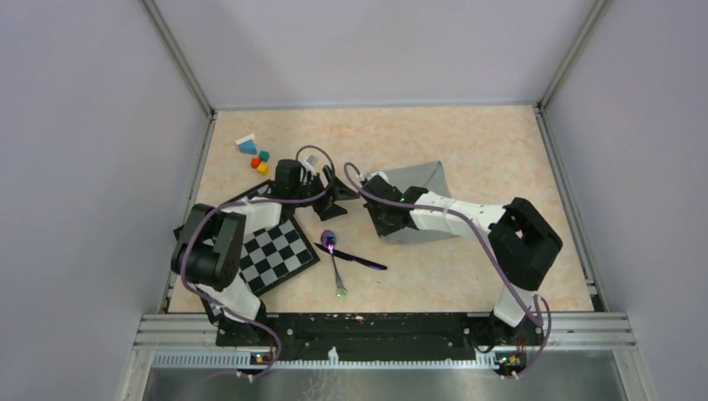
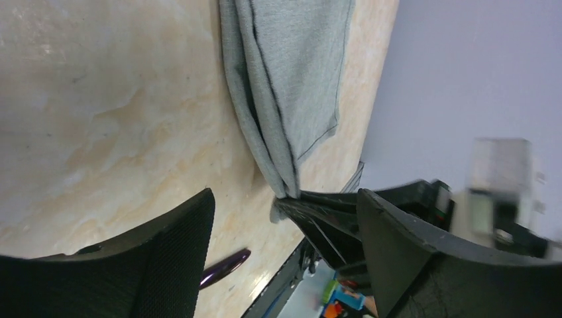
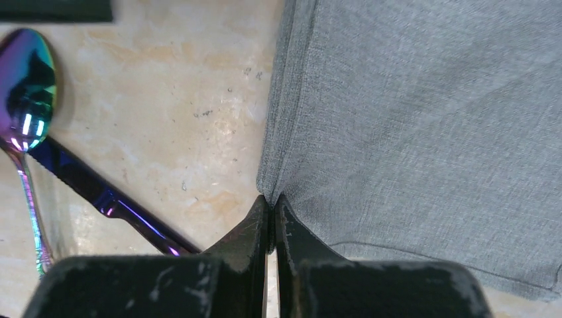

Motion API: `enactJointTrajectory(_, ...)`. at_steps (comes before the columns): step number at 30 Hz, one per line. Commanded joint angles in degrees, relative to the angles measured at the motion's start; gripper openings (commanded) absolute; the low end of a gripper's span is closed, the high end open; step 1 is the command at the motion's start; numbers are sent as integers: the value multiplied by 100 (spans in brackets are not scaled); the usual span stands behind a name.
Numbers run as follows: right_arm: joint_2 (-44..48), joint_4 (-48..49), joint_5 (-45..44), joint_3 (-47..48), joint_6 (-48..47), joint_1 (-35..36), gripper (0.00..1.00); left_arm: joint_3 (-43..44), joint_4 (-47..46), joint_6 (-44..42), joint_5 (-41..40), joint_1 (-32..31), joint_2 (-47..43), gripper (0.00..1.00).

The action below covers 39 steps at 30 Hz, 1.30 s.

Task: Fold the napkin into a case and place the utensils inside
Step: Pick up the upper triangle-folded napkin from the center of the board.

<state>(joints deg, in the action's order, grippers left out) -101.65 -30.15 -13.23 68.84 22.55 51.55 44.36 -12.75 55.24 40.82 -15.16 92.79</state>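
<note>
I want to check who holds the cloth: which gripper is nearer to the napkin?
Right. The right gripper is shut on the napkin's left edge, touching it. The left gripper stands open a little to the left of that edge, gripping nothing.

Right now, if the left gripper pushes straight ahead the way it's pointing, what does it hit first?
Likely the bunched corner of the napkin, where the right gripper pinches it. Both sit straight ahead of the open left gripper. Which it would touch first is unclear, since depth is hard to judge.

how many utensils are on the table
2: a spoon right of the checkered board, and a dark knife crossing its handle. None appear hidden.
</note>
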Motion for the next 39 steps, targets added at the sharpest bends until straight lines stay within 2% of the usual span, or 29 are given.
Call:
enactJointTrajectory(1,566,605,241,-209,-108,-191,0,309,-773,1080,-476,-245,528,84)
enactJointTrajectory(4,672,708,321,-319,-119,-266,0,681,-483,1250,-849,-431,944,85)
enactJointTrajectory(7,697,754,371,-358,-119,-324,0,742,-714,1603,-1006,-500,1304,84)
enactJointTrajectory(14,877,802,455,-431,-109,-374,0,1248,-884,1621,-1228,-597,2074,79)
enactJointTrajectory(17,1017,759,477,-428,-122,-403,0,1291,-1008,1734,-1365,-643,2207,78)
enactJointTrajectory(23,1196,754,520,-458,-151,-468,0,1676,-470,1663,-1680,-750,2467,74)
enactJointTrajectory(27,1222,783,560,-517,-180,-479,0,1861,-405,1637,-1826,-769,2604,67)
enactJointTrajectory(31,1239,828,576,-623,-176,-480,0,2031,-287,1537,-1877,-770,2697,53)
enactJointTrajectory(34,1246,835,608,-670,-205,-486,0,2186,-81,1285,-2107,-769,2641,37)
enactJointTrajectory(37,1267,866,642,-700,-239,-481,0,2334,50,1001,-2198,-716,2552,15)
enactJointTrajectory(39,1271,913,759,-695,-236,-483,0,2496,270,788,-2226,-674,2454,7)
